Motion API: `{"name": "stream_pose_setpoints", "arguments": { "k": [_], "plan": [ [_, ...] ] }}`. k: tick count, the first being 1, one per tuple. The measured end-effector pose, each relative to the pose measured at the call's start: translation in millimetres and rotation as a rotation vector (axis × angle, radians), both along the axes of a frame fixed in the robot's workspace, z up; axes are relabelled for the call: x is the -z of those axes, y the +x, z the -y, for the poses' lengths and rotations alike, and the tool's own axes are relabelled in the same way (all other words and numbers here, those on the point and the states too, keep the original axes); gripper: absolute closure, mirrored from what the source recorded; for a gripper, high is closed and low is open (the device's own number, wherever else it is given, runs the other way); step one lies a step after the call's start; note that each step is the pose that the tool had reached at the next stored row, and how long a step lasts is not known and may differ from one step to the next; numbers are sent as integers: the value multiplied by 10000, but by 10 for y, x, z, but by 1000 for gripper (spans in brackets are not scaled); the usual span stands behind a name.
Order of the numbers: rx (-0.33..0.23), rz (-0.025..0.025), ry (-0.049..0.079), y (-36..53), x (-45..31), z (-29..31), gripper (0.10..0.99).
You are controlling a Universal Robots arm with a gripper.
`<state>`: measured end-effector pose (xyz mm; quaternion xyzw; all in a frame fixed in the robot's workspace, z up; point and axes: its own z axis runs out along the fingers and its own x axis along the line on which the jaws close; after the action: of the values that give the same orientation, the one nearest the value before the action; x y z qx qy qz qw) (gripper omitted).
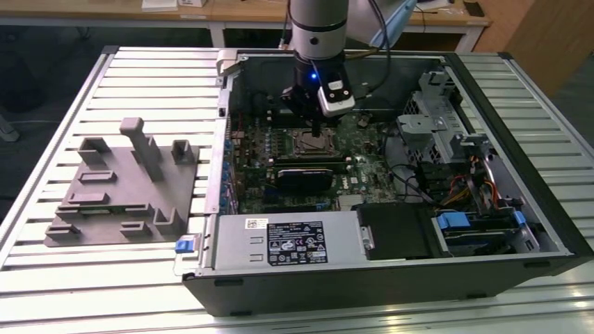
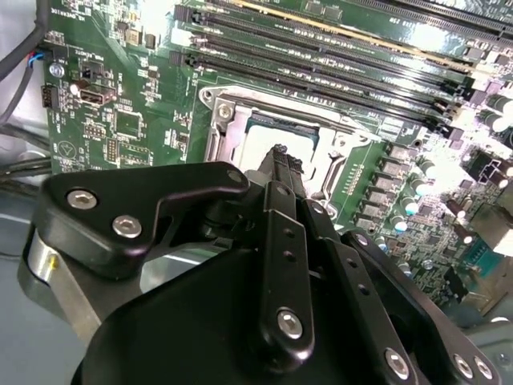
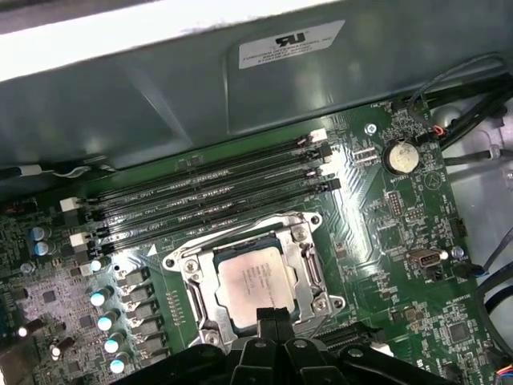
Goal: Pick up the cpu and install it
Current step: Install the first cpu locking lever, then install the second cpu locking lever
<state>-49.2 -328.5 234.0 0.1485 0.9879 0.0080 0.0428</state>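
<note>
**Silver chip lies in its socket, gripper just above it**

Metal slats form the work table (image 1: 55,90), the biggest thing in the exterior view. On it lies an open computer case (image 1: 519,90), which takes the middle and the exterior view's right. On the exterior view's left of the case, well apart from the gripper, stands a grey plastic fixture (image 1: 121,188) with upright posts.

Inside the case is the green motherboard (image 3: 385,233). Along it run long dark memory slots (image 3: 208,192), just beside the socket. Near the front wall of the case sits a power supply (image 1: 288,243) with a white label.

The arm (image 1: 318,28) comes down from above into the case. Its gripper (image 1: 316,129) hangs over the socket. In both wrist views the black fingers (image 3: 272,325) are pressed together at the tips with nothing between them, so the jaws are clenched and empty. The tips are near the edge of the chip; whether they touch it, I cannot tell.

The socket (image 3: 309,273) is a square metal frame. The cpu (image 3: 252,281), with its pale silvery top, lies flat inside this frame. In the second wrist view the cpu (image 2: 260,144) shows partly behind the fingertips (image 2: 280,164).
</note>
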Motion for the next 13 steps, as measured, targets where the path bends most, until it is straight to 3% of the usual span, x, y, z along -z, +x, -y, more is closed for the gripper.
{"name": "stream_pose_setpoints", "arguments": {
  "k": [7,13],
  "plan": [
    [0,-3,1,6,-53,0,980],
    [0,-4,1,9,-56,0,980]
  ]
}}
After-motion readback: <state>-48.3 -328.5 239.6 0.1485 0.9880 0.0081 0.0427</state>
